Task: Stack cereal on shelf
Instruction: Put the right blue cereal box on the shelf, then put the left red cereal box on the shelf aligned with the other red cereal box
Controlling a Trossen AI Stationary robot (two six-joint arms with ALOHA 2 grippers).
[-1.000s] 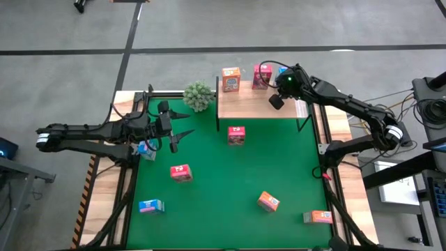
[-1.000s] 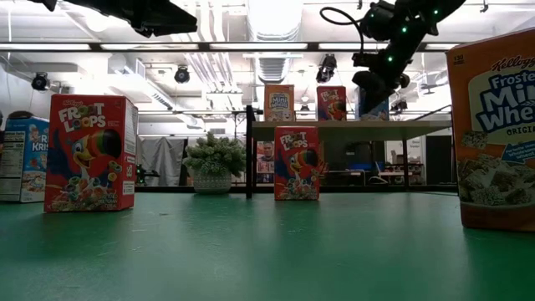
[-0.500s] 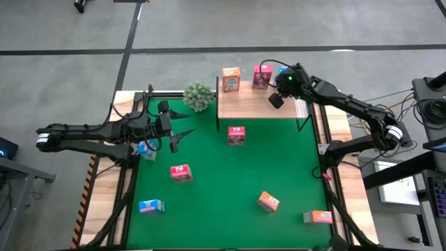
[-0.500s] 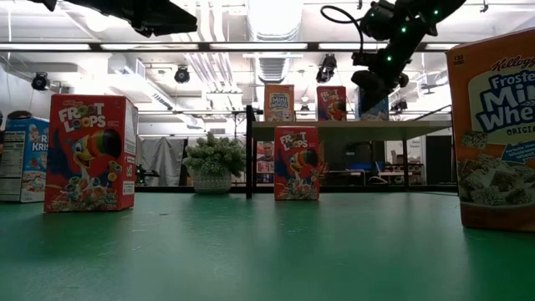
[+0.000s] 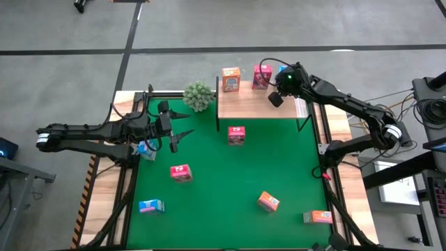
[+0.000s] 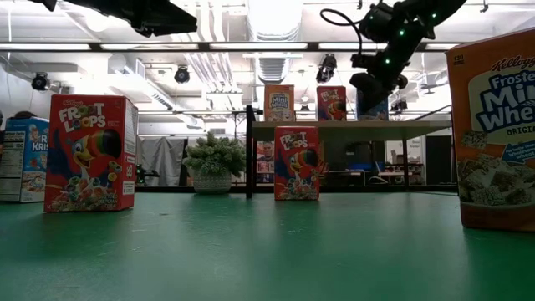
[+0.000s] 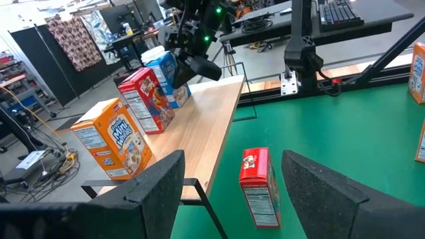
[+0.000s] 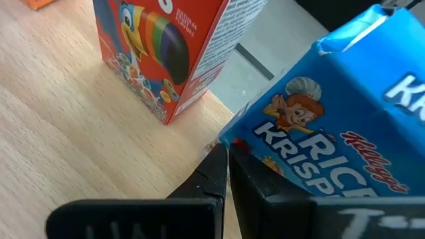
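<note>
Cereal boxes stand on the shelf [image 5: 254, 104]: orange Mini-Wheats box [image 5: 231, 79], red Froot Loops box [image 5: 262, 76], blue Rice Krispies box [image 7: 170, 76]. Nothing has shifted since earlier. Right gripper [image 8: 224, 174], fingers together, hovers beside the blue box. Left gripper [image 7: 232, 192] waits with fingers apart, over the table's left side.

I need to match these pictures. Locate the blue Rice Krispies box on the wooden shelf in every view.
High: blue Rice Krispies cardboard box, far right of shelf.
Low: behind right gripper.
Left wrist: beyond red box.
Right wrist: large, at fingertips.
Shared landmark: red box.
</note>
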